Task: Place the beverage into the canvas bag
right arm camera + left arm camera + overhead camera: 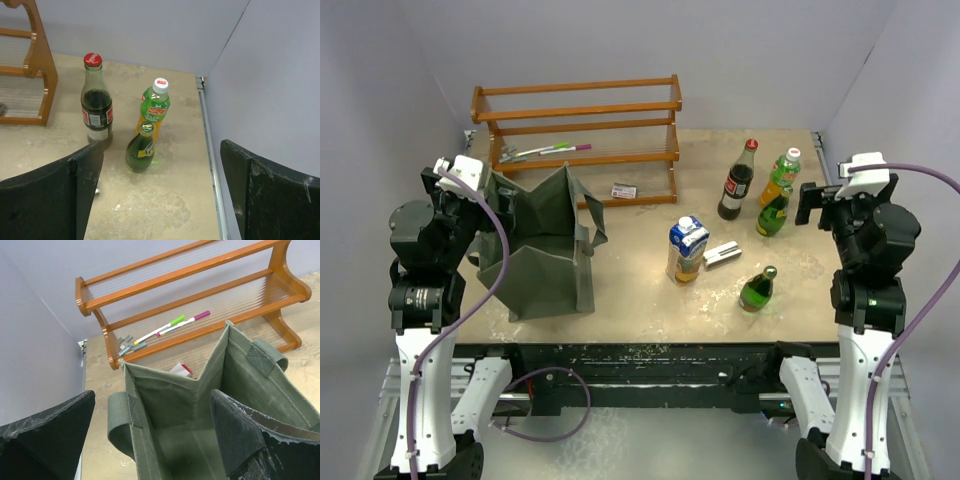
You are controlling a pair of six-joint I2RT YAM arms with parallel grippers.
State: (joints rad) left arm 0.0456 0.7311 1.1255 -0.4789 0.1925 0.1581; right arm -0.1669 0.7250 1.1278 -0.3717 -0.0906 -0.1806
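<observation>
Nearest the lens in the left wrist view, the left gripper [154, 400] shows its fingers [50, 435] spread wide with nothing between them. It hovers above the open mouth of the canvas bag [170, 390], which stands at the left of the surface [640, 300], in front of the wooden rack [580, 125]. We judge the bag soft and light: its creased sides fold inward and may narrow the opening, so a rim or strap is the place to hold it apart. Moving right, a blue carton [686, 250] stands mid-surface with a small green bottle [757, 288] near it; we judge the carton lighter and liable to dent under a squeeze. Further right stand a cola bottle [736, 182], a white-capped green bottle [781, 175] and a dark green bottle [772, 212], the last two touching or nearly so. The glass ones look heavy, rigid, smooth and breakable; a hold across the body below the shoulder seems safest. The right gripper [159, 150] has its fingers equally spread and empty, with the two green bottles ahead, framed between them and touching neither.
</observation>
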